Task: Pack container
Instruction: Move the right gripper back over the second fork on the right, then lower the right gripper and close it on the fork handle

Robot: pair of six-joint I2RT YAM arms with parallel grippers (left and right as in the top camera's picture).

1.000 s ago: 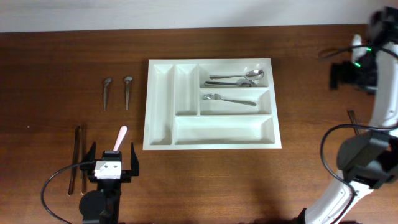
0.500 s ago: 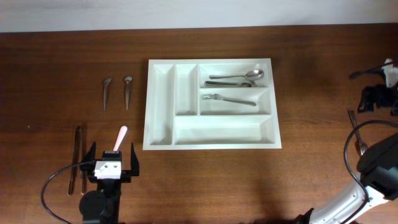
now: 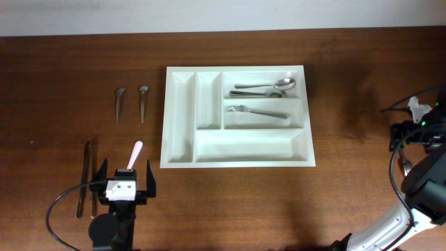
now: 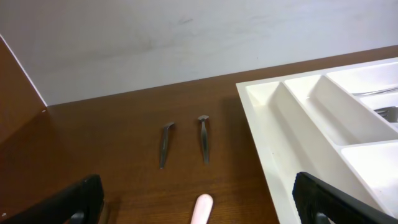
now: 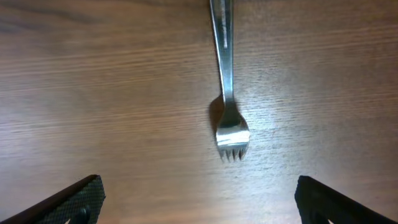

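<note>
Right gripper (image 5: 199,208) hung wide, empty, above fork (image 5: 225,93); handle ran square to finger line; container (image 3: 237,164) lay well left.

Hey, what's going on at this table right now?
A two-armed robot is packing cutlery into the white tray, which already holds spoons and a fork. Neither gripper holds anything: the right gripper hangs open above a loose fork on the table, and the left gripper sits open by a pink-handled utensil.
</note>
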